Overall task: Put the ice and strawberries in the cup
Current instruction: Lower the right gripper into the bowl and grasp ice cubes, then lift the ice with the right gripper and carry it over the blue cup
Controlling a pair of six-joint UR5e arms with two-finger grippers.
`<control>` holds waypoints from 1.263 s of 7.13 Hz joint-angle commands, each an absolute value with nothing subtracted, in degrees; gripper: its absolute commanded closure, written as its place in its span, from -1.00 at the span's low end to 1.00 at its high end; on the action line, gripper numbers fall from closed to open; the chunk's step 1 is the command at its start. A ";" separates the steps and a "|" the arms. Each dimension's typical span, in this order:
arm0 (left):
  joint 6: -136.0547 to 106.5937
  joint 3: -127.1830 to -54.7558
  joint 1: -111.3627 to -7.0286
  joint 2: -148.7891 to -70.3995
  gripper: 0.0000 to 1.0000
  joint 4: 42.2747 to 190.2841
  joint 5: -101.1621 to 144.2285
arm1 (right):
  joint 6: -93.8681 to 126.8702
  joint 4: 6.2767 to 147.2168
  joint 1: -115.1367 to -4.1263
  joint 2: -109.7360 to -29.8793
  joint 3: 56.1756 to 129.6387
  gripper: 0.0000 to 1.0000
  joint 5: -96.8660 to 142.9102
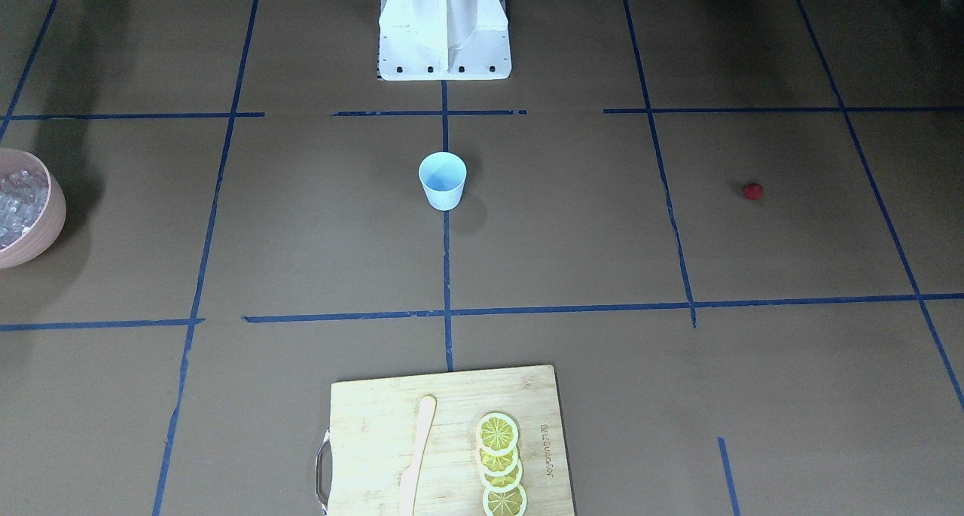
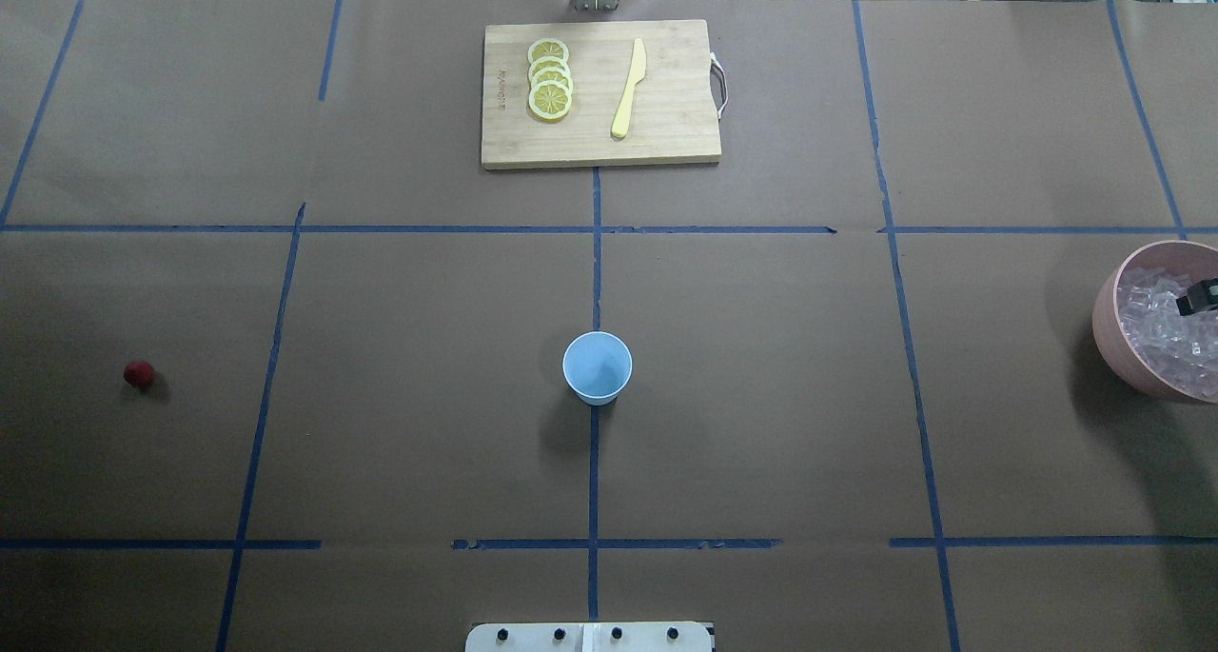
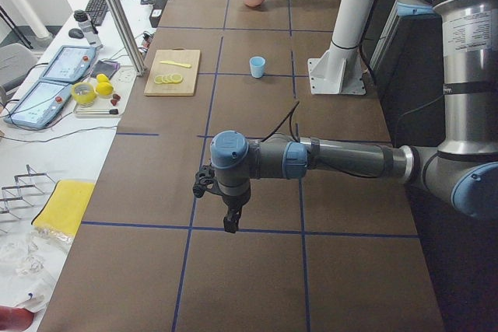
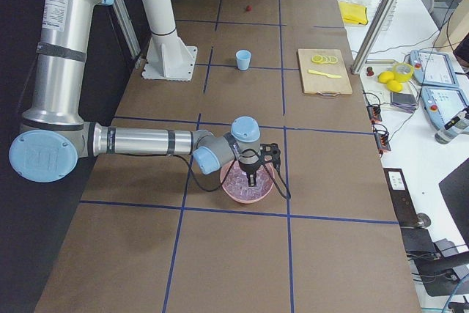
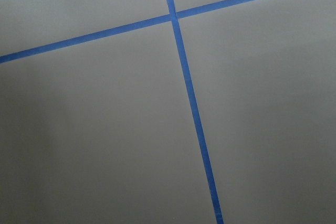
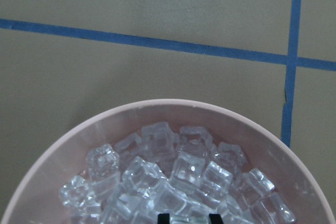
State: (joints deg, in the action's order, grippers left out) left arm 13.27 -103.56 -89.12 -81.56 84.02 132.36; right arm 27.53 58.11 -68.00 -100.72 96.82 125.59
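Right end effector is seen low over the pink bowl. The bowl is filled with a heap of ice. Two dark fingertips are closed on an ice cube, so this end effector is holding one. The bowl is set at the desk's end on the robot's right.

The left end effector is hung over the brown desk at the other end and is pointed down. Whether it is open or closed cannot be told.

The light-blue cup is stood upright in the middle of the desk, on a blue tape line. The little red strawberry is laid on the desk on the robot's left side, well apart from the cup.

A wooden board is placed at the far edge. Lemon slices are laid on it in a row, with a yellow knife beside them.
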 commanded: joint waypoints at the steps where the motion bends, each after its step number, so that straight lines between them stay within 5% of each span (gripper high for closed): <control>1: 13.27 -103.62 -89.12 -81.56 -1.00 84.02 132.36 | 27.77 58.71 -69.77 -100.46 100.88 1.00 126.64; 4: 13.36 -103.54 -89.03 -81.56 -1.00 84.02 132.36 | 27.95 79.35 -71.54 -94.26 111.85 1.00 129.46; 9: 13.36 -103.62 -88.16 -81.56 -1.00 84.02 132.36 | 34.09 105.23 -59.61 -67.47 113.82 1.00 128.94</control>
State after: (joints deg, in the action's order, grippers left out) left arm 13.36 -103.61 -88.30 -81.56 84.02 132.36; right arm 32.08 98.25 -62.82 -74.86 113.78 129.07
